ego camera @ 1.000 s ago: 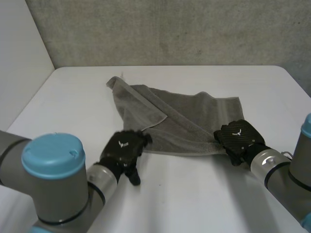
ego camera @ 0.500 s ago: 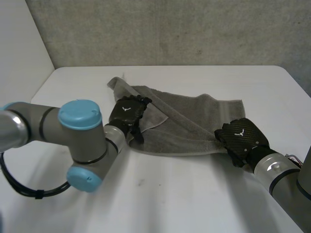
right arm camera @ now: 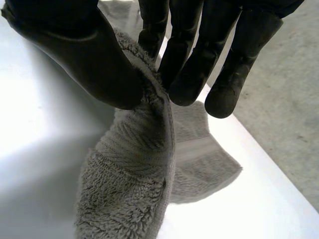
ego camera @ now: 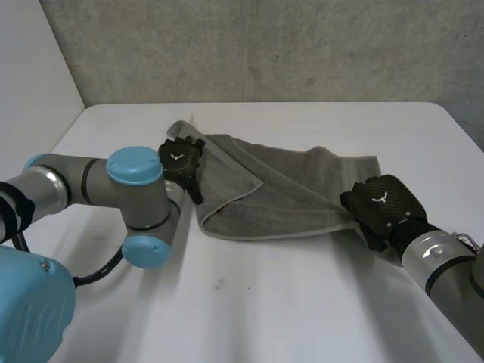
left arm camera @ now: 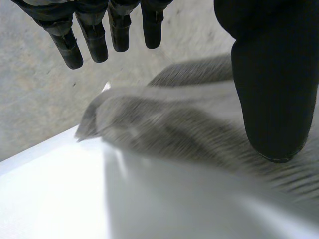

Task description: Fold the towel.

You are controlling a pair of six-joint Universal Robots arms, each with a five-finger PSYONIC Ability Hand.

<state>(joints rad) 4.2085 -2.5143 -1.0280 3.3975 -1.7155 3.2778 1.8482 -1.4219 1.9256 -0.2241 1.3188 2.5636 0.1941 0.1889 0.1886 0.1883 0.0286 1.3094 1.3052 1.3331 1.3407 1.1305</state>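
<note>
Grey towel (ego camera: 287, 193) lies rumpled; right hand (ego camera: 382, 206) pinches its near corner, left hand (ego camera: 181, 156) spreads unclenched over its far corner.

No words, numbers or brand names can be read anywhere. The only sign is a small white winged emblem (ego camera: 178, 157) on the back of the left hand (ego camera: 184, 164), and the same emblem on the right hand (ego camera: 384, 208).
</note>
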